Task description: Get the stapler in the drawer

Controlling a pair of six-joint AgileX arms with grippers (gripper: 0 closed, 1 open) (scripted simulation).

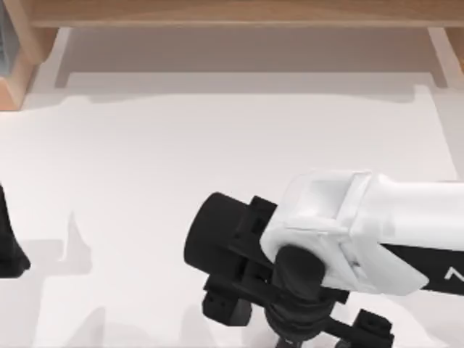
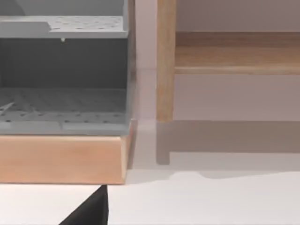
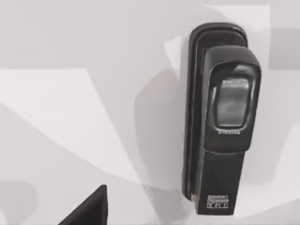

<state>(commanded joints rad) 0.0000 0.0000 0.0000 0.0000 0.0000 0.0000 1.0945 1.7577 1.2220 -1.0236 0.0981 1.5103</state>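
Stapler (image 3: 220, 126) lying flat on the white table (image 3: 70, 117), directly beneath the right wrist camera, long axis along the frame's vertical. Right arm (image 1: 377, 225) over the table's lower right, clearly nearer; left arm (image 1: 9, 239) parked at the left edge, facing the drawer unit (image 2: 63, 157). State of either claw: cannot tell.

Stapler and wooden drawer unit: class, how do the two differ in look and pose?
The stapler is black; the wooden drawer unit is light wood with grey perforated insides. The stapler lies flat in the open on the white table; the drawer unit stands upright at the table's left side. Both rest on that table.
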